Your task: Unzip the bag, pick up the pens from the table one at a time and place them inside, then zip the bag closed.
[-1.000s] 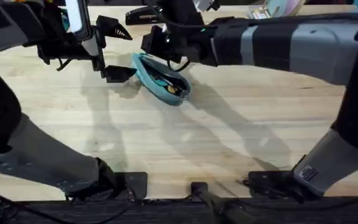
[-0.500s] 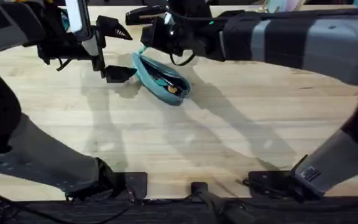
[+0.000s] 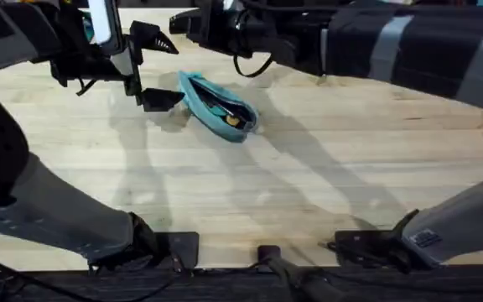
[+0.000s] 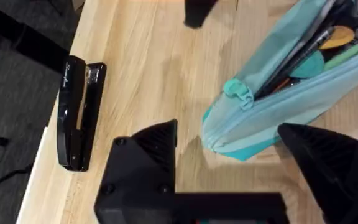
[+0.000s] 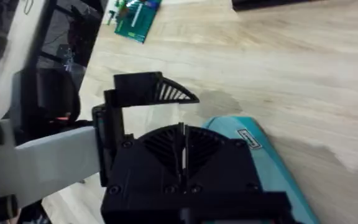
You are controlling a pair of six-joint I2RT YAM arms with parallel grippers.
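Right hand [image 3: 193, 23] has lifted away from the open bag [image 3: 218, 105].

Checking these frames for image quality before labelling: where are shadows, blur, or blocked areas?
Overhead: soft arm shadows cross the table; the right arm shows large, dark and smeared along the top. Left wrist: the bag and stapler look sharp, the near fingers soft. Right wrist: the gripper body blocks much of the bag.

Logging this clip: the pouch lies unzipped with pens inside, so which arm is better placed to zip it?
Probably left: its open end effector straddles the soft teal fabric pouch's end; the right end effector is farther back.
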